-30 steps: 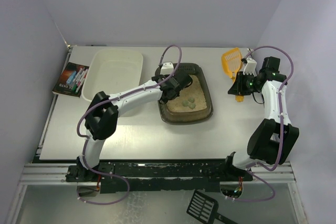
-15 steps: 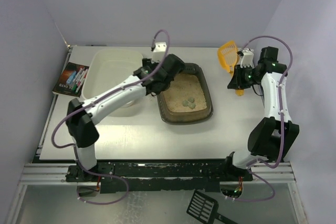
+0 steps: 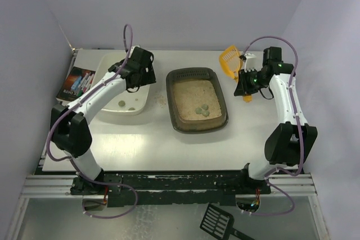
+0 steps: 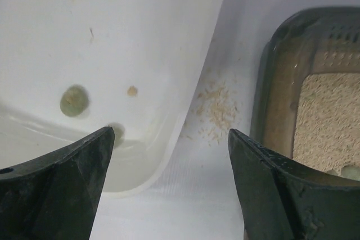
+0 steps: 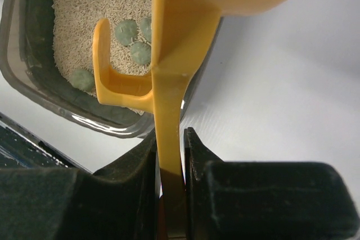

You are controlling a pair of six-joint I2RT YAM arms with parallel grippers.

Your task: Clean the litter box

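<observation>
Scoop (image 5: 180, 26) hangs clamped in right hand (image 5: 170, 144) at two o'clock of box (image 3: 196, 71), ready to dig; left hand (image 4: 169, 150) spreads empty over tub (image 4: 140, 26) at nine.

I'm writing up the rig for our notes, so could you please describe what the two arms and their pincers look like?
The left arm and right arm both have white links and black joints, each with a looping lilac cable. The left pincer and right pincer have thick matt black fingers, which taper to blunt tips on the left one.
</observation>
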